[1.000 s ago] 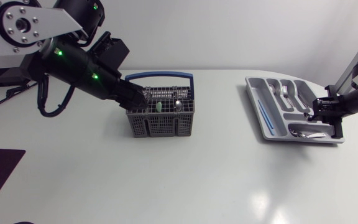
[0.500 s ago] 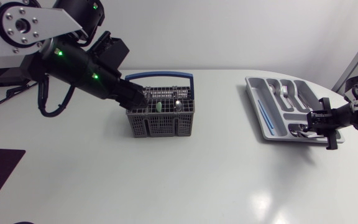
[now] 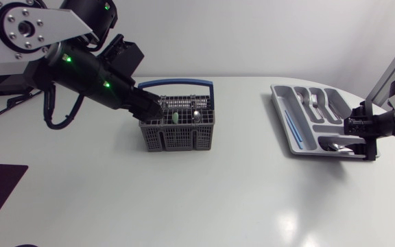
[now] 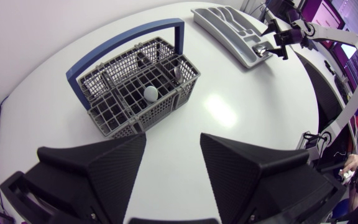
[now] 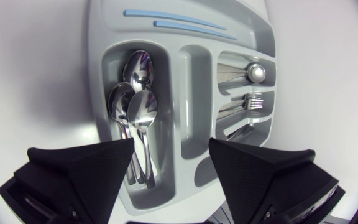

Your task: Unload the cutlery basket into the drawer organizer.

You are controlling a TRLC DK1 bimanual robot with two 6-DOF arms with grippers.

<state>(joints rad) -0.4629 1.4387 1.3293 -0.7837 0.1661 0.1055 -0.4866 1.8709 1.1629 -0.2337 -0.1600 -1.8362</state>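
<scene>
The grey cutlery basket [image 3: 178,137] sits near the middle of the white counter [image 3: 238,199], a bit toward the back edge. It is a plastic box with walls like a net, and a blue handle [image 3: 184,84] arches over it. Two things stand in it, long way up: a shiny metal spoon [image 3: 196,114] and a pale-tipped piece [image 4: 150,93].

The left claw [image 4: 173,165] is the near one. The basket lies just ahead of it and lower down. Its two black wedge fingers [image 4: 104,168] are wide apart and hold nothing. The pieces point up, so I think the claw has to come down from above and pinch one by its top.

The drawer organizer [image 3: 281,110] lies by the counter's right edge, well apart from the basket. It is a smooth grey tray with long slots. The right claw [image 5: 171,165] hangs over its spoon end, wide and empty. Spoons [image 5: 135,106] lie in one slot, forks [image 5: 248,99] in another, and two thin blue sticks [image 5: 142,13] in the side slot.
</scene>
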